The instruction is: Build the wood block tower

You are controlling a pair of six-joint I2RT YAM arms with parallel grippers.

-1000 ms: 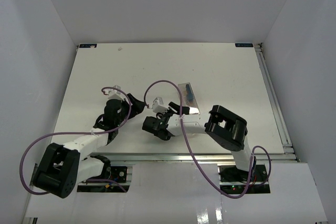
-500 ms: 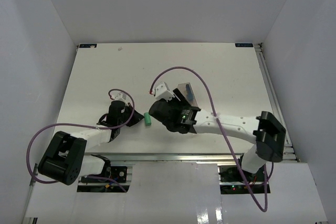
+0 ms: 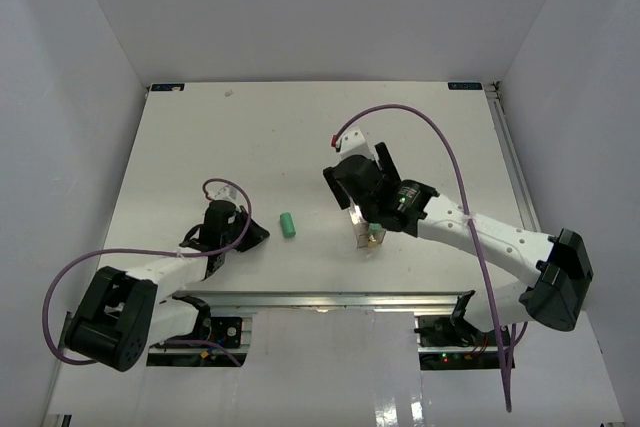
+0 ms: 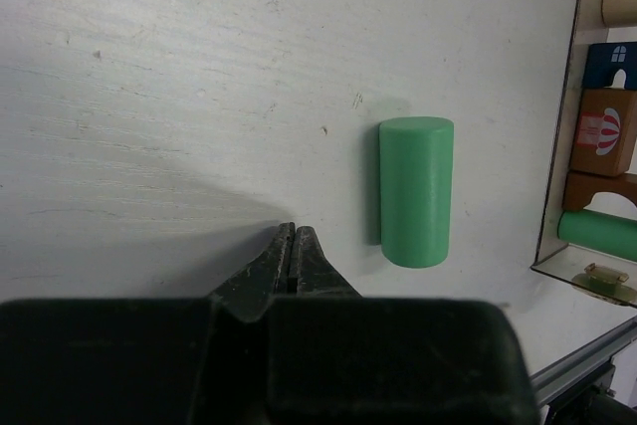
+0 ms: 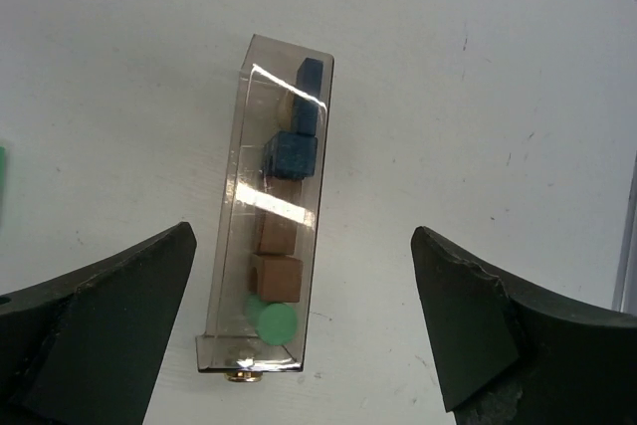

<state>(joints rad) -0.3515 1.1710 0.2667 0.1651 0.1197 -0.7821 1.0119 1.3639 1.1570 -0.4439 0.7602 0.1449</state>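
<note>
Left jaws shut tight, tips pressed together, nothing btwn them. One green cylinder point(image 4: 416, 191) lies on its side on the tabletop point(image 4: 149, 67), just ahead & right of the tips, not touching. Right jaws spread wide, empty, hovering above the clear box point(image 5: 227, 246), which sits centred btwn the two fingers. Inside the box, in a row: second green cylinder point(image 5: 272, 322) at the wrist end, then brown blocks point(image 5: 279, 276), blue blocks point(image 5: 292, 156) farthest out.

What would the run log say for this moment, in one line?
left jaws: shut, empty | right jaws: open over clear box | green cylinder: lying on table | other blocks: inside box
</note>
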